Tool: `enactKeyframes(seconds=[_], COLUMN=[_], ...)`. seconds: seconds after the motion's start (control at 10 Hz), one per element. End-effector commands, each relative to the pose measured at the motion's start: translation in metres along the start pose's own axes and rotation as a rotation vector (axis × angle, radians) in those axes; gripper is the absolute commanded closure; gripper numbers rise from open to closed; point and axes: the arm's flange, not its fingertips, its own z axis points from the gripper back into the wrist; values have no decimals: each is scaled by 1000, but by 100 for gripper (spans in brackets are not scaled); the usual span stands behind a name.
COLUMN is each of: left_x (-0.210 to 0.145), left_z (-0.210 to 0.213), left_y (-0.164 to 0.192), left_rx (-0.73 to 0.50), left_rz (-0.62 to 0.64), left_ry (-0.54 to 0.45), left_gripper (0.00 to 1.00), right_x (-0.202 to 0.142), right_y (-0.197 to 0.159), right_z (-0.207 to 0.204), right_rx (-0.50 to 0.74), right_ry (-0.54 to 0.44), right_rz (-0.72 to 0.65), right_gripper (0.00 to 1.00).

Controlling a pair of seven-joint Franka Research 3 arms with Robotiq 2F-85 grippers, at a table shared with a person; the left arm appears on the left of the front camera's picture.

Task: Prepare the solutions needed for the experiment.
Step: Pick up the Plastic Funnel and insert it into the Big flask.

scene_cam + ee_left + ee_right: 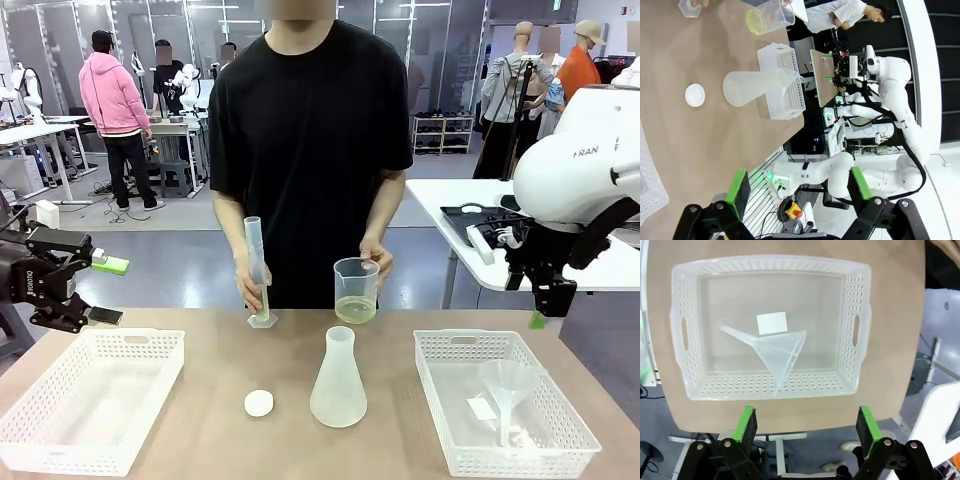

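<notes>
The solutions (355,311) sit in the beaker (356,272) the person holds beside the cylinder (254,260) at the far side, likely for pouring; left claw (108,290) and right claw (806,424) hang wide and empty

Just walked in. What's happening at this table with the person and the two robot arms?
A person at the far side is doing the handling: one hand steadies an upright graduated cylinder, the other hand holds a beaker with a little pale yellow-green solution. A conical flask and a small white cap sit mid-table, untouched. Both robot grippers are open: the left gripper hovers beside the table's left end, the right gripper above the basket holding a funnel.
</notes>
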Motion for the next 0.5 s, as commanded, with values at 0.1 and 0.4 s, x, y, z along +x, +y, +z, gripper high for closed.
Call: enactKeyframes(seconds=[0.1, 0.4], left_x=[-1, -1], left_z=[-1, -1], left_y=[-2, -2], left_rx=[-26, -26], left_rz=[-14, -14], left_ry=[-7, -7], left_gripper=[0, 0], right_x=[-12, -15], right_y=[-20, -22], right_z=[-22, -48], right_rx=[107, 188], right_ry=[-51, -86], right_rz=[-13, -12], right_gripper=[0, 0])
